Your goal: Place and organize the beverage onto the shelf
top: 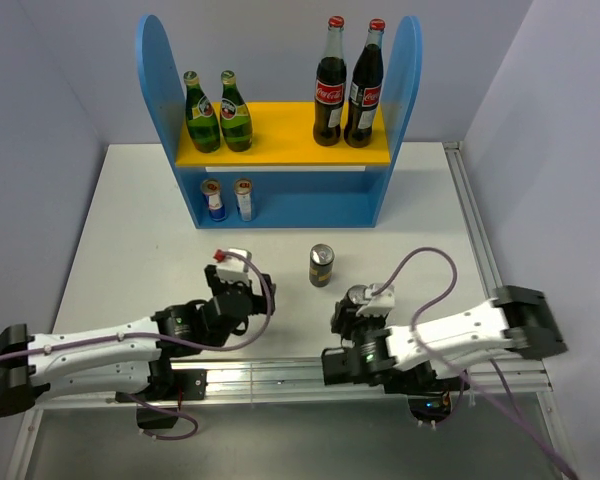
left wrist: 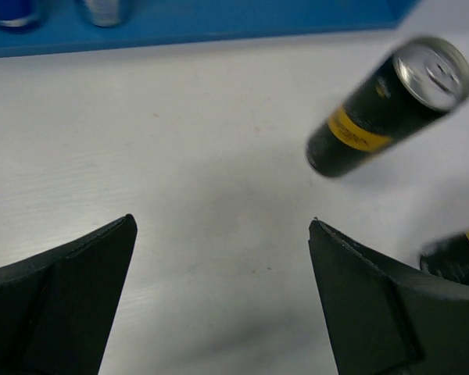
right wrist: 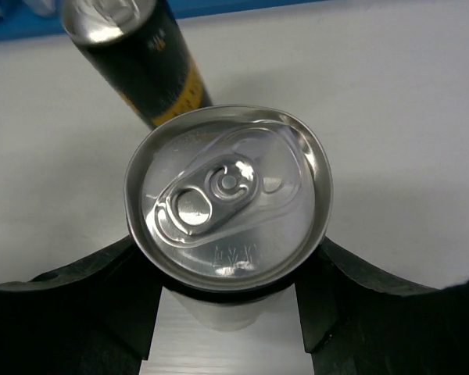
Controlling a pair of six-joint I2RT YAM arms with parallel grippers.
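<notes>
The right fingers [right wrist: 86, 305] are pressed against both sides of a dark can [right wrist: 228, 195], just below its silver rim. From the wrist view they look clamped on it, with the can upright on the surface [top: 130, 250] near the right arm's base. The left fingers [left wrist: 70, 289] are spread wide with nothing between them, pointing toward the shelf [top: 155, 90].

A second dark can [top: 322, 266] stands free just beyond the gripped one and slightly left, between it and the shelf. Both silver-blue cans [top: 214, 200] sit side by side at the left of the lower level. The two green bottles [top: 218, 112] are on the yellow upper board [top: 280, 140] above them, and two cola bottles [top: 348, 85] fill that board's right end.

The free can is probably the first hazard. It stands almost on the line from the held can to the open lower bay, and a low, straight carry could clip it and send it rolling. The smooth, slim can could also slip or tilt in the grip if it is lifted quickly. At the shelf, the gap under the yellow board looks tight for an upright can, so coming in too high could strike the board's front edge. Setting it down too far left could topple the silver-blue pair.
</notes>
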